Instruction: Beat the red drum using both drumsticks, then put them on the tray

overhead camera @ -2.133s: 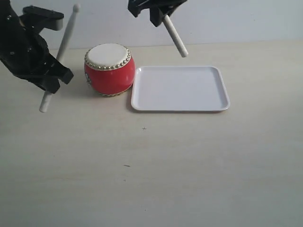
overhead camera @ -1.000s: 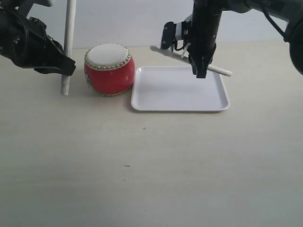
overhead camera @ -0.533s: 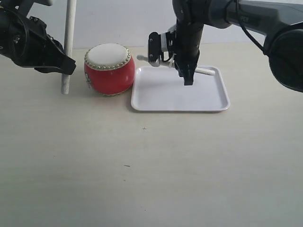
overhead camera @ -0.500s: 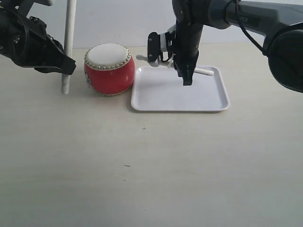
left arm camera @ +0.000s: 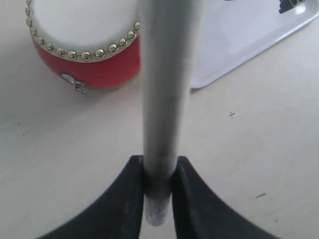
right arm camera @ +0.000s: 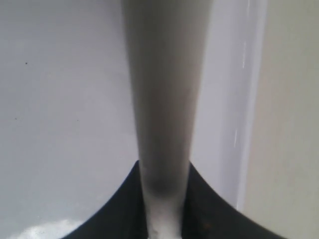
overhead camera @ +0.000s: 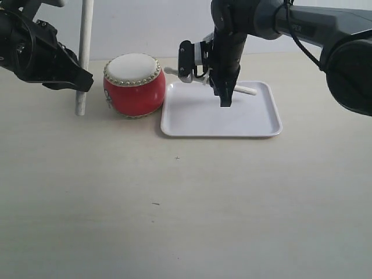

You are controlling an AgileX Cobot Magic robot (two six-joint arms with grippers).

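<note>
Tray: the tray (overhead camera: 256, 125) lay nearest on the table, where it had been throughout, with nothing resting flat in it yet.
Red drum: the red drum (overhead camera: 134, 87) stood just beside the tray's left rim, unmoved, with neither stick on its skin.
Left gripper: the left gripper (left arm camera: 158, 172) stayed pinched narrow on the lower end of its stick, to the left of the drum.
Left drumstick: the left drumstick (overhead camera: 85, 52) had swung from a tilt to upright about a second earlier and had not stirred since. Its lower tip hung well above the table beside the drum.
Right gripper: the right gripper (overhead camera: 225, 96) had come down from high at the back to the far part of the tray, fingers pointing down and clamped on its stick.
Right drumstick: the right drumstick (overhead camera: 247, 89) had turned nearly level and slid left, so most of it lay over the tray and its bead end reached toward the drum. Whether it touched the tray could not be told.
Meaning: the beating looked finished, the right stick seemed about ready for release, and the left one waited its turn.
</note>
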